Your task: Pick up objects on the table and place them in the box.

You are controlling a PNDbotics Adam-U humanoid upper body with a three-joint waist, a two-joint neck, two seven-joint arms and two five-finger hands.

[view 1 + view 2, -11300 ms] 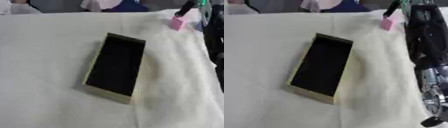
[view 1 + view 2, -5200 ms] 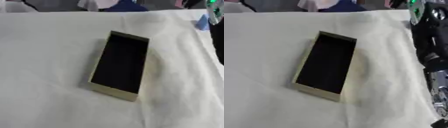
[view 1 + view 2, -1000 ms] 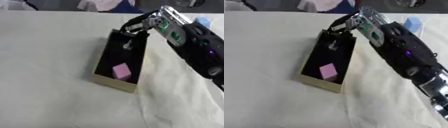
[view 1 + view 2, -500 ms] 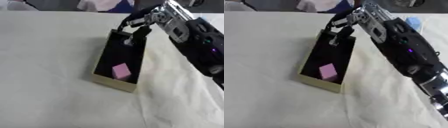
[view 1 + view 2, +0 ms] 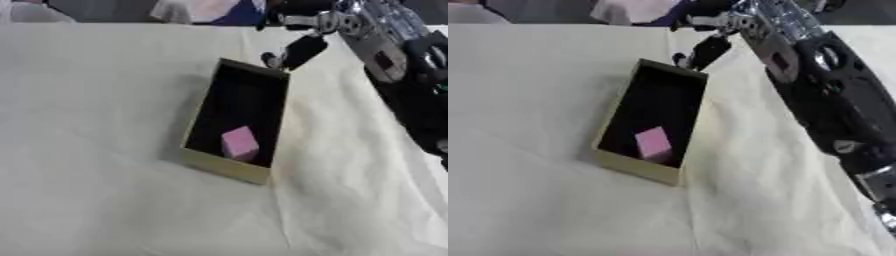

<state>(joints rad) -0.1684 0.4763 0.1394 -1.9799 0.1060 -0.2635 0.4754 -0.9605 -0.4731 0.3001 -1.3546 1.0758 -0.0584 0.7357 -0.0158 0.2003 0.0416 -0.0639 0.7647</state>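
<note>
Box [image 5: 229, 168]: tan rim, dark inside, lying askew on the cloth [image 5: 96, 100], long axis running away from the robot.
Pink block [image 5: 239, 143]: inside the box, at its near end, resting on the floor close to the near wall.
Right hand [image 5: 297, 50]: above the far end of the box, just past its far rim; fingers hang relaxed with nothing between them. It touches neither box nor block.
Left hand: shows in neither view.
Handling (judged): block looks small, light and stiff, flat-faced; a pinch across two opposite faces should do. Box looks like thin card, light, likely to slide on the cloth if knocked.
Other objects on cloth: none visible.
Writing/brands: none readable on block or box.
</note>
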